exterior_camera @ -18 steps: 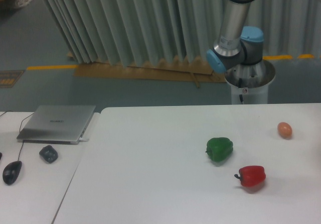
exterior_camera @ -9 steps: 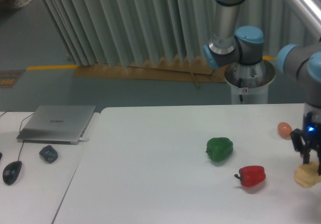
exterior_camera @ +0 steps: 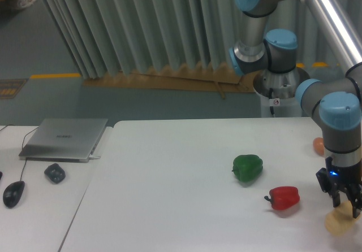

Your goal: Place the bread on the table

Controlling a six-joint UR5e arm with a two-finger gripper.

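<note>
The bread (exterior_camera: 338, 222), a pale tan bun, is at the right front of the white table (exterior_camera: 169, 195). My gripper (exterior_camera: 345, 208) points down from above with its dark fingers closed around the bun's top. Whether the bun touches the tabletop or hangs just above it I cannot tell. The arm's blue-capped wrist (exterior_camera: 340, 113) rises straight above the gripper.
A red pepper (exterior_camera: 284, 198) lies just left of the gripper and a green pepper (exterior_camera: 248, 168) further left. A small orange egg-shaped thing (exterior_camera: 318, 146) is half hidden behind the arm. A laptop (exterior_camera: 65, 138), a dark lump (exterior_camera: 55, 173) and a mouse (exterior_camera: 13, 194) sit on the left desk.
The arm came into view from the right and moved left and forward with the bread, lowering it toward the table's front right. The peppers have not moved.
</note>
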